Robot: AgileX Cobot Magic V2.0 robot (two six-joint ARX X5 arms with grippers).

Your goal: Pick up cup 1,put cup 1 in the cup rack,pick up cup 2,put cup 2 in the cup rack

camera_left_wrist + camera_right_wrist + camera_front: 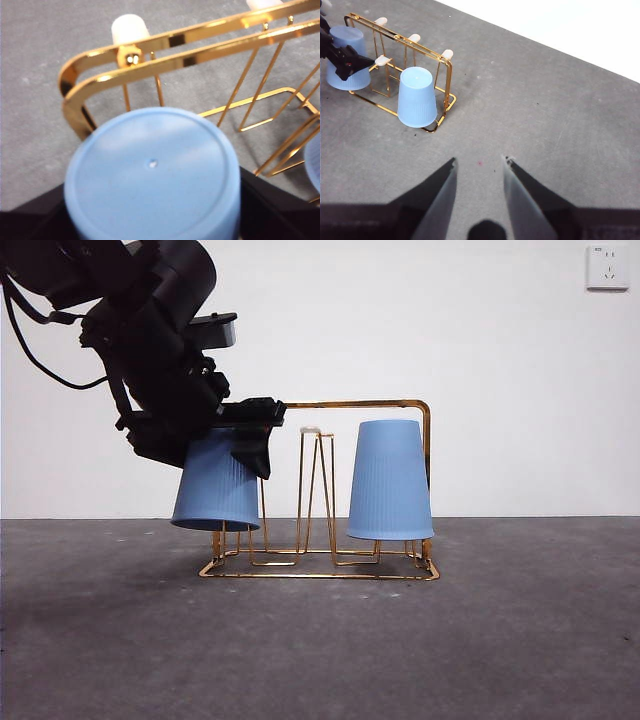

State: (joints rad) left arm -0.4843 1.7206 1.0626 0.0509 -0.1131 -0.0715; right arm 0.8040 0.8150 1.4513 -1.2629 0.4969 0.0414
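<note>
Front view: my left gripper (240, 430) clamps cup 2 (216, 485), inverted and tilted, over the cup rack (425, 440); right gripper (479, 167) waits, jaws apart, holding nothing.

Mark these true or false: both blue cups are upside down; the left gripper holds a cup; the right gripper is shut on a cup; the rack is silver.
1. Both blue cups are upside down: true. The held cup and the racked cup have their mouths facing down.
2. The left gripper holds a cup: true.
3. The right gripper is shut on a cup: false; it is open and empty, away from the cup rack.
4. The rack is silver: false; it is gold.
</note>
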